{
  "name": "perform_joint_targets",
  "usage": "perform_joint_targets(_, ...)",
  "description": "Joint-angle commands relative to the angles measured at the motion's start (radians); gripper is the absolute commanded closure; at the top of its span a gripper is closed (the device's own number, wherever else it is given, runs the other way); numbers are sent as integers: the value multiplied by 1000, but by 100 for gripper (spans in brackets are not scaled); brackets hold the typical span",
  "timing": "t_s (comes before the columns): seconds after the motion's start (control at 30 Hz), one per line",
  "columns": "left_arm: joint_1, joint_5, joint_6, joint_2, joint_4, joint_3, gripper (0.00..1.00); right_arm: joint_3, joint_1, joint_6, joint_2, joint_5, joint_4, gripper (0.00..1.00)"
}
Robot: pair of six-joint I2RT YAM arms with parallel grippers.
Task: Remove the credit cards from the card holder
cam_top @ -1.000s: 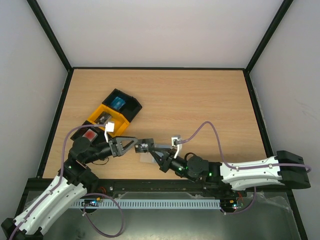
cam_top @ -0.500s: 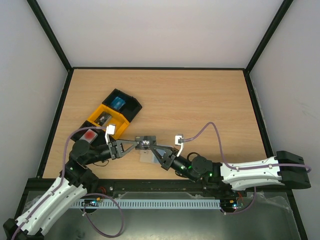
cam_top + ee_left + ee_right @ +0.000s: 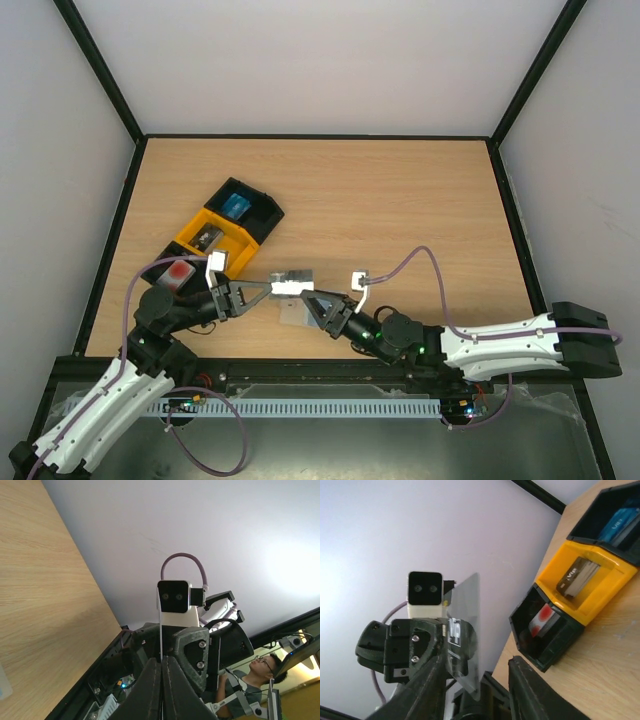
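A thin dark card (image 3: 292,281) printed VIP hangs above the table, and my left gripper (image 3: 272,286) is shut on its left end. In the left wrist view the card (image 3: 161,630) shows edge-on, rising from the shut left gripper (image 3: 161,662). My right gripper (image 3: 312,300) stands open just right of the card. In the right wrist view the right gripper (image 3: 477,657) has its fingers spread around the card's (image 3: 467,605) lower edge without pinching it. The pale card holder (image 3: 293,316) lies flat on the table below the card. A red credit card (image 3: 180,272) lies in a black tray compartment.
A row of trays stands at the left. The black one (image 3: 262,207) holds a bright blue item (image 3: 237,205). The yellow one (image 3: 190,232) holds a VIP card (image 3: 577,575). The nearest black one (image 3: 555,645) holds the red card (image 3: 540,622). The right wrist camera's white housing (image 3: 357,278) sits by the right arm's cable.
The left gripper has shut on the VIP card. The right gripper, shut on it before, has opened and let go. The card has tilted and now looks pale.
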Motion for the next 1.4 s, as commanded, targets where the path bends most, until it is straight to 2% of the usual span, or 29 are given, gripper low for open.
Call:
perform_joint_targets(0.0,5,-27,40,-1,-51,35,97,-48,7,30,-27,60,-38,59)
perform_joint_targets(0.1,5,-94,112,1,-191,86,97,-62,7,-30,-46,69,-77,32)
perform_joint_targets(0.3,6,-260,216,68,-331,173,97,-75,7,-72,-98,60,-146,1)
perform_joint_targets(0.53,6,-447,271,175,-479,286,97,-58,8,-76,-81,118,-292,2)
perform_joint_targets(0.7,7,-624,262,235,-591,373,97,-69,7,-65,-100,127,-301,2)
perform_joint_targets(0.87,20,-738,305,308,-692,418,97,-99,7,-117,-124,118,-302,2)
perform_joint_targets(1.03,86,-754,334,362,-691,420,97,-107,7,-112,-150,171,-419,2)
perform_joint_targets(1.13,169,-702,339,404,-667,414,97,-115,7,-107,-174,196,-457,2)
perform_joint_targets(1.37,512,-447,352,508,-606,411,97,-117,7,-153,-307,228,-535,2)
